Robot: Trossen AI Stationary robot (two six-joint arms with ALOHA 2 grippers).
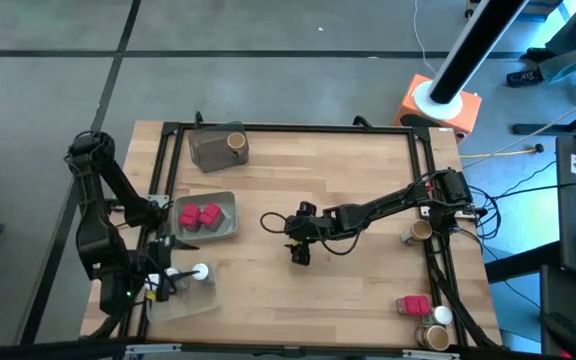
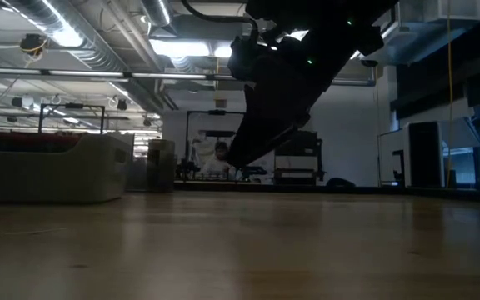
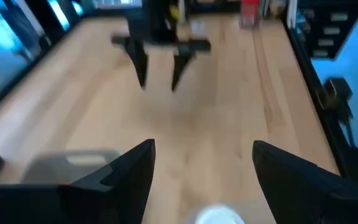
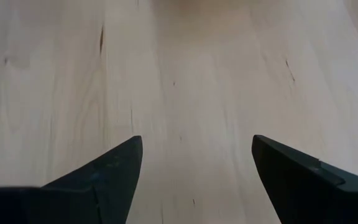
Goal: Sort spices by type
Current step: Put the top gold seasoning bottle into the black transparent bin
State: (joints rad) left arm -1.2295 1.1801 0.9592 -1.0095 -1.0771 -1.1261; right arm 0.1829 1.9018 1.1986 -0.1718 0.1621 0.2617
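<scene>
Left arm: folded over the bench's [image 1: 298,290] left edge, its claw [image 1: 173,279] high above the clear tray.
Left claw: its fingers [image 3: 129,171] are spread wide with nothing between them; the white-capped jar sits below the tips, apart from them.
White-capped jar [image 1: 200,271]: stands in the clear tray [image 1: 183,300] at the bench's front left; its cap also shows in the left wrist view, between the spread fingers.
Pink-red packets [image 1: 199,215]: two, side by side, in the grey tray [image 1: 226,207] near the left edge, behind the clear tray.
Brown-topped jar [image 1: 235,142]: alone in the grey tray [image 1: 205,152] at the back left corner.
Right arm: reaches from the right edge across to the bench's middle.
Right claw [image 1: 299,250]: hangs over bare wood at mid-bench, fingers [image 4: 107,174] wide apart, gripping nothing; the low view shows it clear of the surface.
Tan-topped jar [image 1: 420,230]: at the right edge, near the right arm's base.
Unsorted group: at the front right corner, a pink-red packet [image 1: 413,304], a white-capped jar [image 1: 442,316] just beside it, and a tan-topped jar [image 1: 432,337] in front of them.
Remaining spices: I cannot tell where they are.
</scene>
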